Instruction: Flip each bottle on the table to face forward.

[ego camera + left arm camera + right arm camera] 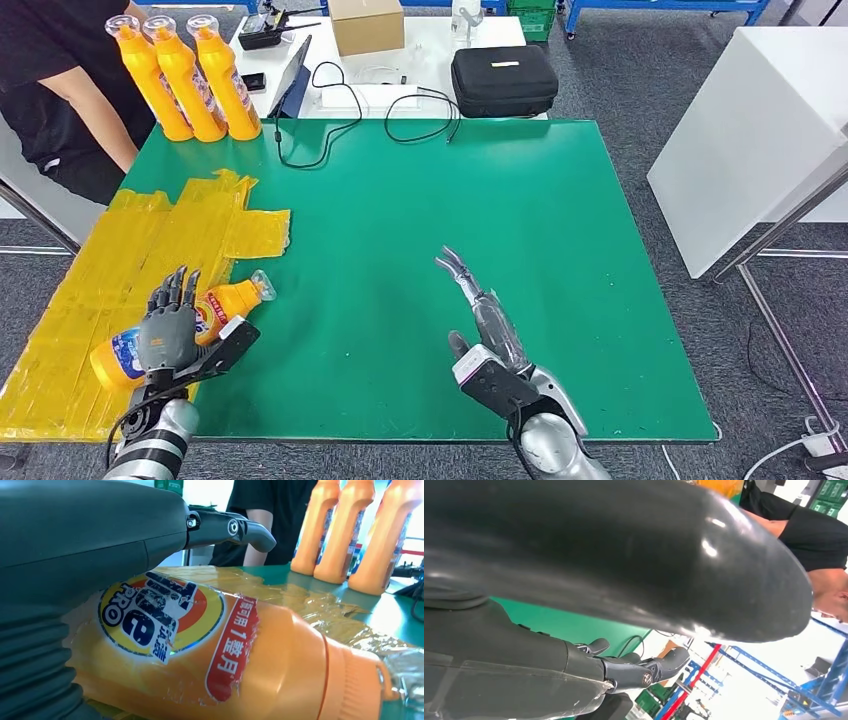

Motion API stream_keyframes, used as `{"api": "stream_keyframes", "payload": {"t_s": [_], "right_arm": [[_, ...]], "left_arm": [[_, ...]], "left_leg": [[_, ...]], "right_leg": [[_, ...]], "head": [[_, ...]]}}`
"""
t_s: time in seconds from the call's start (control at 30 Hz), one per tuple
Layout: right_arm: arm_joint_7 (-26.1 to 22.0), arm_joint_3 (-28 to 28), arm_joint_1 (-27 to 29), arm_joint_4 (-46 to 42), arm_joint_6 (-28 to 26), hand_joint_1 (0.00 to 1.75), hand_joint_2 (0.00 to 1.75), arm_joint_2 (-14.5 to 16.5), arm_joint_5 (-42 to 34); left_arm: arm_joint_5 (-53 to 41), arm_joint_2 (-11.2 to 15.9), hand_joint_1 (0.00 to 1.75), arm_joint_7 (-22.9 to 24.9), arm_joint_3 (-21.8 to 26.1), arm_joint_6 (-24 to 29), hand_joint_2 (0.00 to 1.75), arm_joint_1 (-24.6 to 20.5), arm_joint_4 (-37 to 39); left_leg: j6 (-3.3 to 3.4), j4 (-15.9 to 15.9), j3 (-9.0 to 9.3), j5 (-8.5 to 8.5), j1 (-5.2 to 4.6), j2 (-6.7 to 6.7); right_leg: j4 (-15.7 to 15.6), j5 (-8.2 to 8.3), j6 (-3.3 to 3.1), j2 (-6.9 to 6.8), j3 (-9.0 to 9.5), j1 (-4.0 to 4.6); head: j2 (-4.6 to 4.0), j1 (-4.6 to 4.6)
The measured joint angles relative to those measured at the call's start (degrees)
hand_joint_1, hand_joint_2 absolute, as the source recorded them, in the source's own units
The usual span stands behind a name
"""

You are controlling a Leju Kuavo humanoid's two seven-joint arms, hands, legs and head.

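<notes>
Head view: a lying orange bottle (175, 328) rests on yellow film (150, 250) near the green worktop's (420, 220) left front edge, the left hand (168, 322) draped over it, open, not gripping. The right hand (480, 305) hovers over open green, fingers extended and empty. Three upright bottles (185, 75) line the far-left corner.

Left wrist view: the bottle's label (160, 615) faces the camera.

Right wrist view: fingers (644, 670) spread.
</notes>
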Motion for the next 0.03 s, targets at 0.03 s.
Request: {"api": "stream_keyframes", "payload": {"t_s": [0.03], "right_arm": [[0.0,0.0,0.0,0.0,0.0,0.00,0.00,0.0,0.0]], "left_arm": [[0.2,0.0,0.00,-0.2,0.0,0.2,0.00,0.0,0.0]], "left_leg": [[0.00,0.0,0.00,0.00,0.00,0.00]], "right_leg": [[0.0,0.00,0.00,0.00,0.00,0.00]], "head": [[0.00,0.00]]}}
